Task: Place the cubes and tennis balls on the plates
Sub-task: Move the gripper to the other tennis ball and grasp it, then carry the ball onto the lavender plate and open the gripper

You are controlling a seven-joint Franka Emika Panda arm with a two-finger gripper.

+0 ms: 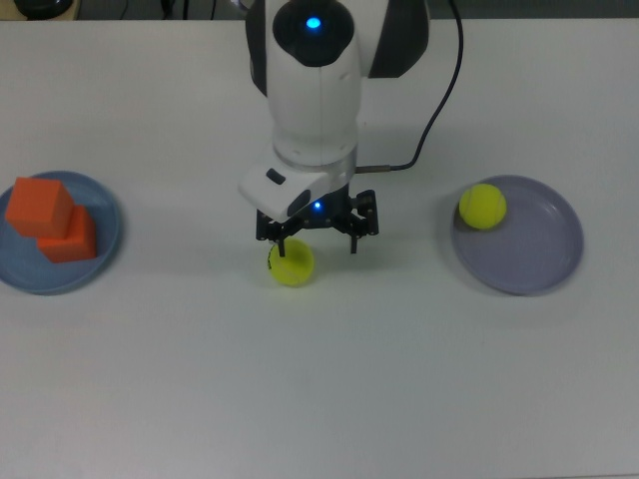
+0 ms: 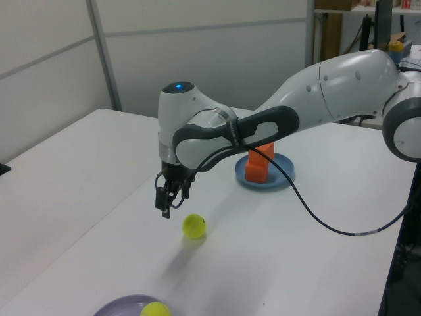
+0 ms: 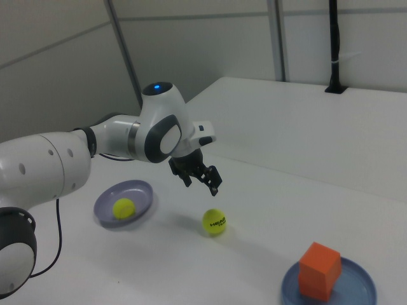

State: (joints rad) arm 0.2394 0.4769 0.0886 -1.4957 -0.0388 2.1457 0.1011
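White arm [image 2: 342, 85], grey joints, blue light, black cable [image 2: 316, 217], black gripper [image 1: 318, 242].

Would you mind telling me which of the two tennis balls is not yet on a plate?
The tennis ball on the bare table, just below the open gripper. The other ball already lies on the lavender plate.

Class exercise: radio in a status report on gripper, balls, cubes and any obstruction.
Gripper open, above loose ball on table. Other ball on purple plate. Cubes stacked on blue plate. Nothing in the way.
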